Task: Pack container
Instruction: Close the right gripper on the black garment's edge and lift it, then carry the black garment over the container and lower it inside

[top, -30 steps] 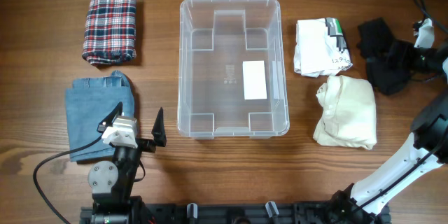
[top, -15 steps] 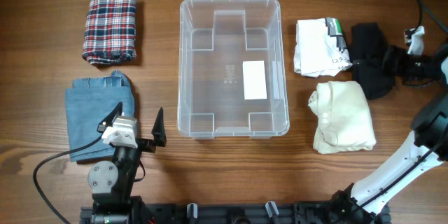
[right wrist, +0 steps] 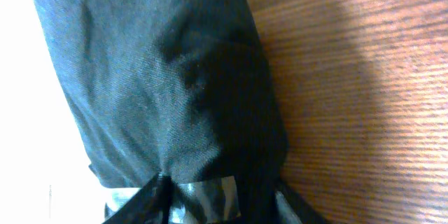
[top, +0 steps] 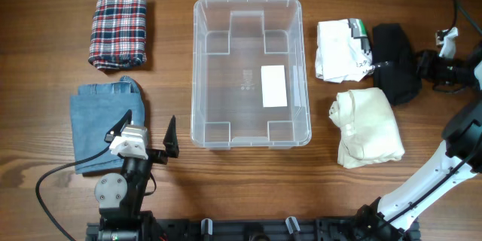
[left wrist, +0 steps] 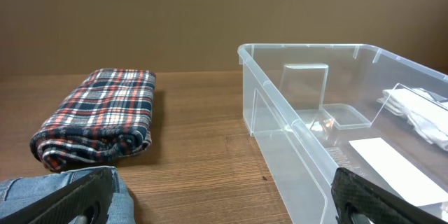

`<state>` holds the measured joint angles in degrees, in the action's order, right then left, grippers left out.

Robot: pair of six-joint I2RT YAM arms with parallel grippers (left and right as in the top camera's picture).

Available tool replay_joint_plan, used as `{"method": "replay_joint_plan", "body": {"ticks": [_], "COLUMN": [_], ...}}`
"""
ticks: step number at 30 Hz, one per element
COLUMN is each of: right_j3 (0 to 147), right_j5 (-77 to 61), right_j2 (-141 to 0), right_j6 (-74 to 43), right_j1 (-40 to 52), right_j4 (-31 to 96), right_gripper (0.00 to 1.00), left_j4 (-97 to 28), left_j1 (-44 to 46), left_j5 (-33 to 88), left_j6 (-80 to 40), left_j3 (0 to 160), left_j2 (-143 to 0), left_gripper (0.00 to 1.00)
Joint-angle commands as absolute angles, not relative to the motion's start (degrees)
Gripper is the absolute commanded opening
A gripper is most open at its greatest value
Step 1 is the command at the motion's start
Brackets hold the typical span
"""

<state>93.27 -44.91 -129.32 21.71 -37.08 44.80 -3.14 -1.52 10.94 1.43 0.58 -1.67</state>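
The clear container [top: 197, 68] stands mid-table with only a white label on its base; its near wall [left wrist: 280, 122] fills the right of the left wrist view. To its right lies a black cloth [top: 395, 60], bunched against a white printed garment [top: 343, 49]. My right gripper [top: 422, 64] reaches in from the right edge. In the right wrist view the black cloth [right wrist: 161, 77] gathers into a pinch between the fingers of the right gripper [right wrist: 210, 203]. My left gripper [top: 145, 129] rests open near the front edge, nothing between the left gripper [left wrist: 224, 203] jaws.
A folded plaid cloth [top: 118, 28] lies far left, also in the left wrist view [left wrist: 98, 122]. Folded jeans [top: 102, 124] sit beside the left gripper. A cream garment [top: 367, 128] lies front right of the container.
The right gripper closed on the black cloth and shifted it left against the white garment. The cream garment slid slightly left. The left arm stayed still.
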Motion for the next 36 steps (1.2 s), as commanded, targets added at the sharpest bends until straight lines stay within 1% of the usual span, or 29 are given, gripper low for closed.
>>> {"method": "replay_joint_plan", "body": {"ticks": [1, 3, 6, 7, 10, 11, 12, 14, 19, 22, 25, 27, 30, 33, 36], "right_j3": [93.76, 93.76, 93.76, 93.76, 93.76, 93.76, 93.80, 93.82, 93.84, 93.84, 93.84, 93.84, 93.84, 93.84, 93.84], "right_j5": [-53.82, -57.67, -66.78, -71.22, -85.73, -91.55, -92.95, -92.97, -92.97, -92.33, -88.27, -83.94, -78.11, -69.25, -60.86], "right_j2": [-130.82, -130.82, -130.82, -130.82, -130.82, -130.82, -130.80, -130.19, -126.13, -120.77, -113.65, -106.37, -99.29, -91.53, -87.24], "right_j6": [20.12, 17.37, 15.14, 13.17, 6.42, 3.05, -1.41, -8.23, -13.17, -15.14, -19.29, -22.81, -26.04, -31.27, -34.35], "right_j1": [-36.84, -36.95, -37.76, -38.33, -40.12, -40.82, -41.32, -42.11, -42.44, -41.74, -40.25, -38.09, -35.00, -28.69, -21.04], "right_j4": [44.31, 43.31, 41.78, 40.51, 34.54, 31.16, 28.75, 24.82, 22.02, 21.12, 20.99, 20.95, 21.02, 21.61, 24.36], "right_gripper": [0.29, 0.26, 0.26, 0.25, 0.17, 0.16, 0.16, 0.14, 0.14, 0.14, 0.14, 0.13, 0.13, 0.13, 0.13], "left_j4": [-3.42, -3.42, -3.42, -3.42, -3.42, -3.42, -3.42, -3.42, -3.42, -3.42, -3.42, -3.42, -3.42, -3.42, -3.42], "left_j1": [-1.89, -1.89, -1.89, -1.89, -1.89, -1.89, -1.89, -1.89, -1.89, -1.89, -1.89, -1.89, -1.89, -1.89, -1.89], "left_j5": [10.63, 10.61, 10.61, 10.63, 10.61, 10.61, 10.61, 10.61, 10.61, 10.61, 10.61, 10.61, 10.61, 10.61, 10.61], "left_j6": [2.17, 2.15, 2.15, 2.17, 2.15, 2.15, 2.15, 2.17, 2.17, 2.15, 2.15, 2.15, 2.15, 2.15, 2.15], "left_j3": [0.32, 0.32, 0.32, 0.32, 0.32, 0.32, 0.32, 0.32, 0.32, 0.32, 0.32, 0.32, 0.32, 0.32, 0.32], "left_j2": [-1.56, -1.56, -1.56, -1.56, -1.56, -1.56, -1.56, -1.56, -1.56, -1.56, -1.56, -1.56, -1.56, -1.56, -1.56], "left_gripper": [1.00, 1.00, 1.00, 1.00, 1.00, 1.00, 1.00, 1.00, 1.00, 1.00, 1.00, 1.00, 1.00, 1.00, 1.00]}}
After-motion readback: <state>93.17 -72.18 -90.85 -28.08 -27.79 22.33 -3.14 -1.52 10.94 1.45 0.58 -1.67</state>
